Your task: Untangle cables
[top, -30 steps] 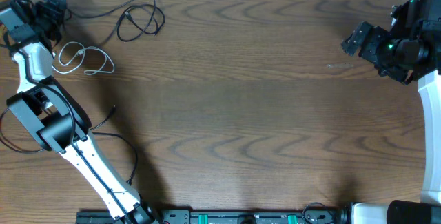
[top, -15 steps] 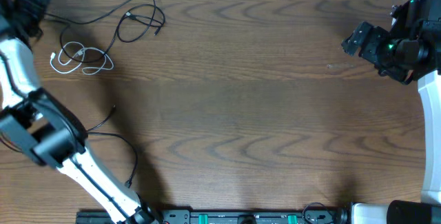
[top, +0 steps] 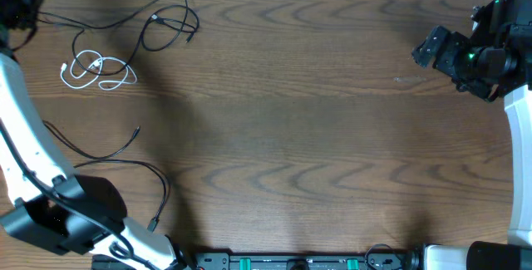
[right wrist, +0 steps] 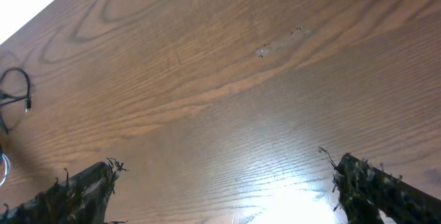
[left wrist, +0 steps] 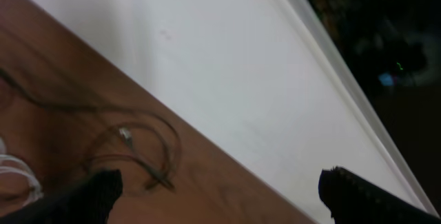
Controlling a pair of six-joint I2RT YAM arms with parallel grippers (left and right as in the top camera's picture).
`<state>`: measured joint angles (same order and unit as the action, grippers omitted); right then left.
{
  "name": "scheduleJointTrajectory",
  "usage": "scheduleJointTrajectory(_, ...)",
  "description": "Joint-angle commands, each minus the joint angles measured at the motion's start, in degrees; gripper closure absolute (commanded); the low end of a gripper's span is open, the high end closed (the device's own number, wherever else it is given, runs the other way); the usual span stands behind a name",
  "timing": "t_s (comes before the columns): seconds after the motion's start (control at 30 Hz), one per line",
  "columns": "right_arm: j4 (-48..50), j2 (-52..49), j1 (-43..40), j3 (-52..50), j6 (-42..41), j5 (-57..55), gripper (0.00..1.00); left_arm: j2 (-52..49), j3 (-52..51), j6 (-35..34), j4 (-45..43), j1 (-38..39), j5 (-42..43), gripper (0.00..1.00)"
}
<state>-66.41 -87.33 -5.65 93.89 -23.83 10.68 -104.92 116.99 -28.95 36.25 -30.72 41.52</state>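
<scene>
The short white cable (top: 96, 71) lies coiled at the far left of the table. A long black cable (top: 166, 21) loops just beyond it, and its tail runs left toward the table corner. More thin black cable (top: 93, 148) with plug ends lies nearer the front left, beside my left arm. My left gripper (top: 17, 0) is at the top-left corner, partly out of frame. In the blurred left wrist view it (left wrist: 234, 196) is open and empty, with the black loop (left wrist: 138, 156) ahead of it. My right gripper (top: 426, 50) is open and empty above bare wood (right wrist: 220, 182).
The table's back edge and a white wall (left wrist: 227, 79) lie just beyond the left gripper. The left arm's base link (top: 71, 220) stands at the front left, over the near black cable. The right arm (top: 499, 54) stays at the far right edge.
My left arm has swung left and back, carrying the gripper off the cables to the table's top-left corner. The right arm has not moved.
</scene>
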Motion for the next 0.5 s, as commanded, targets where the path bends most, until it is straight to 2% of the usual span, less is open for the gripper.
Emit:
scheduleJointTrajectory(0.0,-0.04,-0.07,-0.26,0.07,0.57,-0.22,0.01,6.38,0.37,7.13,6.49,4.31,3.93,0.04)
scheduleJointTrajectory(0.13,-0.04,-0.07,-0.26,0.07,0.57,-0.22,0.01,12.35,0.37,15.28,17.84,9.57,3.50,0.04)
scheduleJointTrajectory(0.17,-0.04,-0.07,-0.26,0.07,0.57,-0.22,0.01,14.78,0.37,15.65,22.73,10.82,-0.28,0.04)
scheduleJointTrajectory(0.3,-0.04,-0.07,-0.26,0.07,0.57,-0.22,0.01,18.60,0.37,15.67,32.46,11.85,-10.19,0.04)
scheduleJointTrajectory(0.47,-0.04,-0.07,-0.26,0.07,0.57,-0.22,0.01,19.47,0.35,18.49,42.66,11.85,-13.11,0.04)
